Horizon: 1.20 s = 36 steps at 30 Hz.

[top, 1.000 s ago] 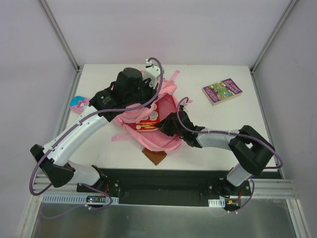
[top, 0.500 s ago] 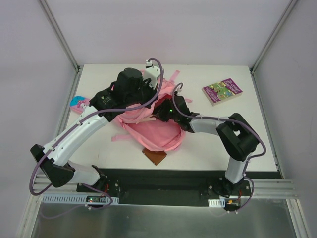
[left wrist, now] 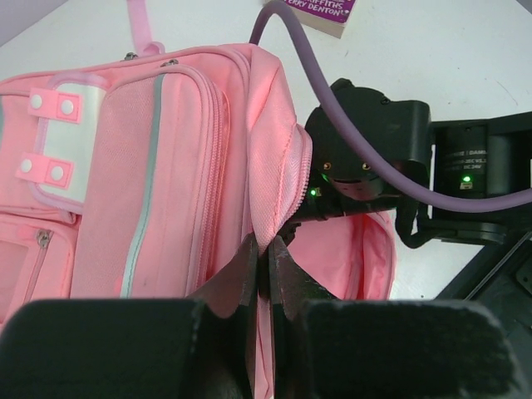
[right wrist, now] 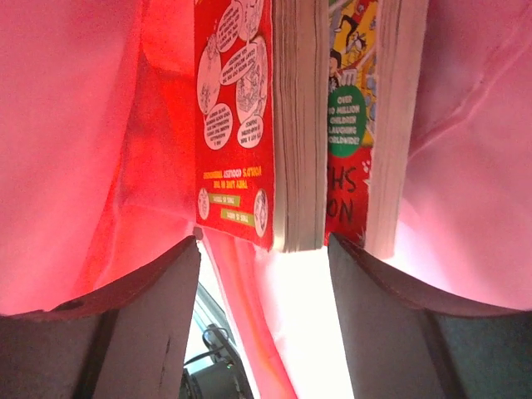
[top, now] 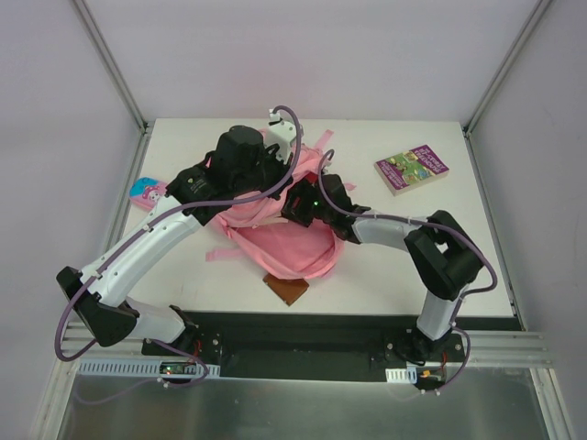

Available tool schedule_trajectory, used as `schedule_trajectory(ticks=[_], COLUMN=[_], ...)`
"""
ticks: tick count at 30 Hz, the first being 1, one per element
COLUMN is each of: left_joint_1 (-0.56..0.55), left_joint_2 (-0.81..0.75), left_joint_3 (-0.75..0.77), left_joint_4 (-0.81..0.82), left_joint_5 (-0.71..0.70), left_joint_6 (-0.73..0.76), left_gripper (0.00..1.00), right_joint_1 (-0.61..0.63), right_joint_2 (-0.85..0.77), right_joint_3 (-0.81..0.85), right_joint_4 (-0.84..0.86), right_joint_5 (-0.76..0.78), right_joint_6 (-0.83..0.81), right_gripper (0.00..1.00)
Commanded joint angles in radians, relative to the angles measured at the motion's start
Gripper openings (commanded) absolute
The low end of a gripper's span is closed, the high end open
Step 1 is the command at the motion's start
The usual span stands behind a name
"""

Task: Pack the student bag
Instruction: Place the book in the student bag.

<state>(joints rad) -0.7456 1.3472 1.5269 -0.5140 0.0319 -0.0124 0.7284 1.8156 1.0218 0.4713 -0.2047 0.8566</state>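
Note:
The pink student bag (top: 286, 253) lies mid-table with its mouth held up. My left gripper (left wrist: 268, 246) is shut on the pink rim fabric of the bag (left wrist: 166, 158) beside the zip; from above it sits at the bag's upper edge (top: 272, 191). My right gripper (right wrist: 264, 249) is inside the bag with its jaws open. Just past its fingertips stand a red book (right wrist: 237, 125) and a second book (right wrist: 359, 125), side by side, with pink lining all round. In the top view the right gripper (top: 295, 207) is hidden in the mouth.
A purple and green book (top: 411, 168) lies at the back right, its edge also in the left wrist view (left wrist: 312, 8). A small pink cartoon pencil case (top: 147, 192) sits at the left edge. A brown flat item (top: 286, 291) pokes out under the bag's near side.
My right gripper pushed up and left into the bag's mouth with the red book, then its jaws opened and let the book go. The left gripper kept its hold.

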Motion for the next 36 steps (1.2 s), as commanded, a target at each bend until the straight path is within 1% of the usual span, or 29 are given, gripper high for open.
schedule_trajectory(ticks=[1, 2, 7, 13, 14, 19, 21, 25, 28, 30, 32, 33, 35, 36], left_joint_1=[0.006, 0.003, 0.003, 0.005, 0.005, 0.005, 0.005, 0.005, 0.006, 0.005, 0.003, 0.005, 0.005, 0.005], left_joint_2=[-0.043, -0.045, -0.049, -0.048, -0.049, -0.046, -0.045, -0.040, -0.042, -0.042, -0.040, -0.039, -0.037, -0.037], left_joint_3=[0.013, 0.013, 0.012, 0.016, 0.015, 0.015, 0.018, 0.013, 0.012, 0.010, 0.010, 0.009, 0.009, 0.007], left_joint_4=[0.097, 0.097, 0.098, 0.097, 0.097, 0.097, 0.097, 0.097, 0.097, 0.097, 0.097, 0.098, 0.097, 0.097], left_joint_5=[-0.033, -0.033, -0.033, -0.033, -0.033, -0.033, -0.012, -0.001, 0.000, 0.003, 0.006, 0.006, 0.002, -0.009], left_joint_6=[-0.012, -0.012, -0.017, -0.018, -0.017, -0.015, -0.017, -0.021, -0.024, -0.023, -0.024, -0.024, -0.024, -0.024], left_gripper=[0.00, 0.00, 0.00, 0.00, 0.00, 0.00, 0.00, 0.00, 0.00, 0.00, 0.00, 0.00, 0.00, 0.00], right_joint_1=[-0.001, 0.000, -0.003, -0.021, -0.027, -0.035, -0.040, -0.046, -0.050, -0.055, -0.055, -0.058, -0.060, -0.067], right_joint_2=[-0.098, -0.105, -0.101, 0.013, 0.027, 0.053, 0.067, 0.099, 0.139, 0.175, 0.205, 0.209, 0.200, 0.192], right_joint_3=[-0.020, -0.020, -0.035, 0.018, 0.018, 0.066, 0.073, 0.126, 0.176, 0.196, 0.222, 0.218, 0.187, 0.175], right_joint_4=[-0.078, -0.106, -0.112, -0.045, 0.010, 0.068, 0.088, 0.121, 0.133, 0.139, 0.145, 0.145, 0.153, 0.155], right_joint_5=[0.065, 0.094, 0.137, 0.080, 0.053, 0.013, -0.005, -0.054, -0.134, -0.172, -0.216, -0.219, -0.200, -0.196], right_joint_6=[-0.103, -0.109, -0.097, -0.062, -0.060, -0.113, -0.119, -0.142, -0.149, -0.148, -0.149, -0.142, -0.136, -0.140], right_gripper=[0.66, 0.66, 0.70, 0.71, 0.72, 0.71, 0.70, 0.60, 0.52, 0.51, 0.51, 0.54, 0.57, 0.63])
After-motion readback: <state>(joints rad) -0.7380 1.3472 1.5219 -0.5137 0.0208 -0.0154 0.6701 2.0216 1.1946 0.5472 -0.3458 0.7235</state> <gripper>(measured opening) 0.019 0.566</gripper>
